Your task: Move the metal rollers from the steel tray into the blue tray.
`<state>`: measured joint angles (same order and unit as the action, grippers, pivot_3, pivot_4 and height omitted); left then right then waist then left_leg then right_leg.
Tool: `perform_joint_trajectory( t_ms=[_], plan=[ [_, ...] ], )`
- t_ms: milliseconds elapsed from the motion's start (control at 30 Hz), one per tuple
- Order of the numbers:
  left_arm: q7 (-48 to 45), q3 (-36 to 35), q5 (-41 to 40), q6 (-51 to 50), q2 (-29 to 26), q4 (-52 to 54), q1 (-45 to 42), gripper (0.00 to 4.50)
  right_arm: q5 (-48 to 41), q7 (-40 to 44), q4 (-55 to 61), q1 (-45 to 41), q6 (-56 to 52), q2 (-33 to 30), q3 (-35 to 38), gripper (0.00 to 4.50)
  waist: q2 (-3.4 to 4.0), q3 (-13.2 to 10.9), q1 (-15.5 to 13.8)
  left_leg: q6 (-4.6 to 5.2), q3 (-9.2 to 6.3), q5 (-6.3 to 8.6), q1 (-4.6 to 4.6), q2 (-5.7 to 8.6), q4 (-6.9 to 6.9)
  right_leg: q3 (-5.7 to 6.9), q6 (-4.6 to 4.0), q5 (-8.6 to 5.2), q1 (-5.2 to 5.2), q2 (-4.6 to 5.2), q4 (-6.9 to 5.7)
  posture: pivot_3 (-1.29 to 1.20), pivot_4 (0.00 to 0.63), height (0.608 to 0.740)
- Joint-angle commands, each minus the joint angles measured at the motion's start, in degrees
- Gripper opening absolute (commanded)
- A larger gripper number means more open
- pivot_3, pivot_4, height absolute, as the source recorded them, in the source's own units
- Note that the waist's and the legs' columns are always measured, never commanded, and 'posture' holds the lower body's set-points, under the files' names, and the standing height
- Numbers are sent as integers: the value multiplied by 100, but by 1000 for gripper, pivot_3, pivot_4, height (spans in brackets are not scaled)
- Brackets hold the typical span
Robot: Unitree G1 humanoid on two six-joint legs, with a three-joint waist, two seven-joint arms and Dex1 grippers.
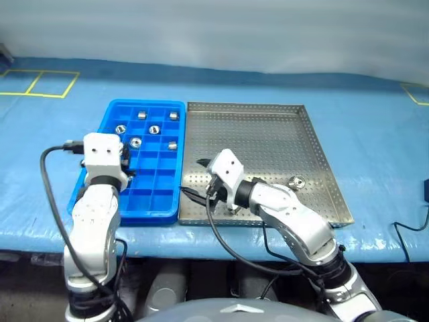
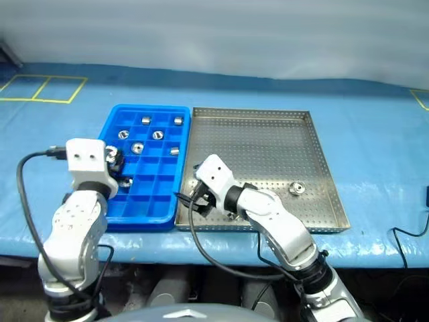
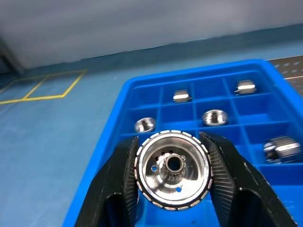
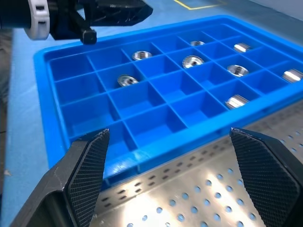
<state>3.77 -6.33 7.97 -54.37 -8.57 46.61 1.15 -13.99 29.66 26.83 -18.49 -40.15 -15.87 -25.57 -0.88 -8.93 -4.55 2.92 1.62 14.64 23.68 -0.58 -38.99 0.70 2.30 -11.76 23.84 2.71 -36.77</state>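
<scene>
Left gripper clamped on shiny silver roller, bore axis facing wrist camera, over near-left cells of bright blue compartmented plastic tray. Eight rollers in cells; nearest row free. Right gripper spread wide, empty, over near-left edge of perforated steel tray; two rollers there, one bore up.

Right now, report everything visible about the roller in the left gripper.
The roller is a shiny silver metal cylinder seen end-on: a round polished face with a central hole in a raised, toothed-looking hub, a few small holes around it, and a rim marked with short segments. The left gripper is shut on it, one ribbed black finger pressing each side. It is held above the near end of the blue tray, not resting in any compartment.
</scene>
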Motion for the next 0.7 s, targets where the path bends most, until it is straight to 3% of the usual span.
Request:
perform_joint_trajectory(
  t_ms=[33, 300, 600, 700],
  plan=[
    [340, 14, 369, -33, 159, 470, 309, 1698, -63, 263, -38, -154, 244, 63, -97, 4294, 0, 0, -100, -1, -2, 0, 1, 0, 0, 3, -1, -1, 2, 0, -2, 330, 150, 740],
    [529, 16, 586, -135, 597, 494, 983, 1698, -20, 469, -175, -185, 341, 116, -154, 4294, 0, 0, -408, -14, -26, -1, 12, -2, 1, 45, 12, -22, 37, 38, -4, 357, 150, 740],
    [273, -149, 394, -59, 646, 42, 577, 1698, 11, 255, 21, 54, 255, 107, -43, 4294, 0, 0, -433, -13, -36, -1, 39, 7, 1, 87, -18, -12, 56, 33, -3, 279, 150, 740],
    [148, -174, 334, -81, 607, -48, 396, 2669, 14, 122, 167, 202, 195, 74, 27, 4294, 0, 0, -390, -12, -36, -1, 42, 9, 2, 87, -19, -12, 56, 34, -3, 237, 150, 740]
  ],
)
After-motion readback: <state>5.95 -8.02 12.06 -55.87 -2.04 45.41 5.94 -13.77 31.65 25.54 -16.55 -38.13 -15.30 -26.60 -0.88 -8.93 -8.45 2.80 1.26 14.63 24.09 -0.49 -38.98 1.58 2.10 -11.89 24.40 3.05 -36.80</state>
